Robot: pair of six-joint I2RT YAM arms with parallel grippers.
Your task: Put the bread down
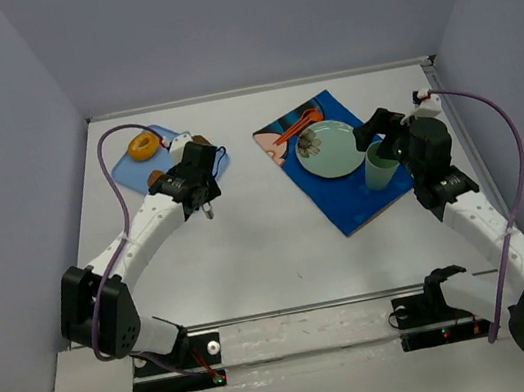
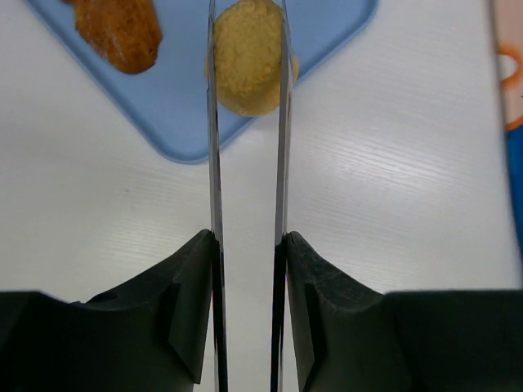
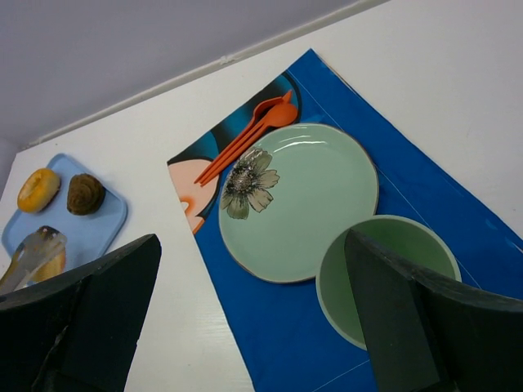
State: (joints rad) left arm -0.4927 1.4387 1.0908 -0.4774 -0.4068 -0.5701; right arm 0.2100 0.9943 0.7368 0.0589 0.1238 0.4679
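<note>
Metal tongs in my left gripper pinch the bread by its sides, at the 3 o'clock end of the tray as seen from above. I judge the grasp made, the carry begun. The squeeze should stay light so the soft crumb isn't crushed. Keep clear of the pastry at 10 o'clock, then swing toward the plate at 3 o'clock. My right gripper hangs open there, empty.

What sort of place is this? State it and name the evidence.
Probably a robot test cell staged as a meal setting: plain grey walls boxing a white table, a placemat with plate, a tray with a bread roll.
</note>
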